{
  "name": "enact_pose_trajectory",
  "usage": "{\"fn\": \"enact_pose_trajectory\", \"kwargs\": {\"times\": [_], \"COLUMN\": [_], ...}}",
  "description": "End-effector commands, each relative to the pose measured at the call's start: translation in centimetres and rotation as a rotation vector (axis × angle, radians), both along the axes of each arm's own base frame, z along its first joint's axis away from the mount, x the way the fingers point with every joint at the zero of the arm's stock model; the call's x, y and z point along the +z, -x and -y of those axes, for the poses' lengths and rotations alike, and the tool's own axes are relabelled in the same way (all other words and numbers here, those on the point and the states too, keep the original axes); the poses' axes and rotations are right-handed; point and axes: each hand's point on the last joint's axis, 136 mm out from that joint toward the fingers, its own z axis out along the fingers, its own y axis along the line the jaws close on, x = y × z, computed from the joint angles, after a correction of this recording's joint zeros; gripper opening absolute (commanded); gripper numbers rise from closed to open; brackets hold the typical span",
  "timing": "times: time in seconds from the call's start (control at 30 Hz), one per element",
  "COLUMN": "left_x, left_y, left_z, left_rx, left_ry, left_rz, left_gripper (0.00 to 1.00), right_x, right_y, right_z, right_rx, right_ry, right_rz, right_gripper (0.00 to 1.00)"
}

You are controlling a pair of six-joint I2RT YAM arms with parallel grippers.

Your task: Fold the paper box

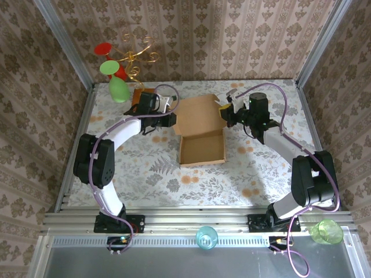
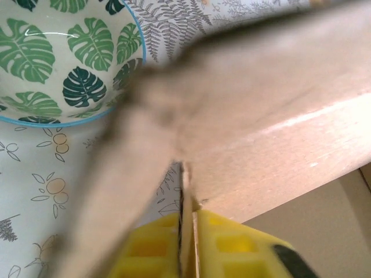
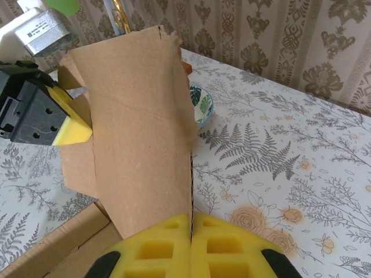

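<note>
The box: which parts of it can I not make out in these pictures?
Left wrist view: the box is blurred, too near the lens, and hides part of the bowl.
Right wrist view: the picture's lower edge and the gripper's fingers cut off most of the box's inside.
Top view: where the left gripper and right gripper pinch it is too small to tell.
</note>
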Motion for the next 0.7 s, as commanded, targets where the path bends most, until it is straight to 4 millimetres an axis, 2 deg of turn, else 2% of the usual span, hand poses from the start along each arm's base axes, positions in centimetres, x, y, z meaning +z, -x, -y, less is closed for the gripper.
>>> {"fn": "enact_pose_trajectory", "kwargs": {"times": [0.0,0.07,0.1,0.27,0.5,0.67], "left_x": [0.9,1.2,1.2,1.9,3.8,4.4], "left_y": [-0.6,-1.0,-0.6,-0.7,-2.2,-3.5], "left_z": [0.0,-0.5,0.3,1.5,3.6,4.8], "left_rx": [0.079,0.142,0.155,0.255,0.337,0.343], "left_ry": [-0.065,-0.088,-0.103,-0.148,-0.033,0.054], "left_rz": [0.008,0.011,0.012,0.094,0.249,0.326], "left_gripper": [0.08,0.06,0.06,0.02,0.01,0.01], "right_x": [-0.3,-0.1,-0.1,-0.5,-0.9,-1.0], "right_y": [-0.7,-0.8,-1.0,-1.3,-2.0,-3.0], "right_z": [-0.2,-0.1,0.1,1.1,1.0,0.6], "right_rx": [-0.054,-0.101,-0.138,-0.29,-0.408,-0.453], "right_ry": [0.007,-0.008,-0.016,-0.086,-0.268,-0.28], "right_rz": [0.011,0.016,0.02,0.028,-0.003,0.006], "right_gripper": [0.0,0.0,0.0,0.0,0.02,0.03]}}
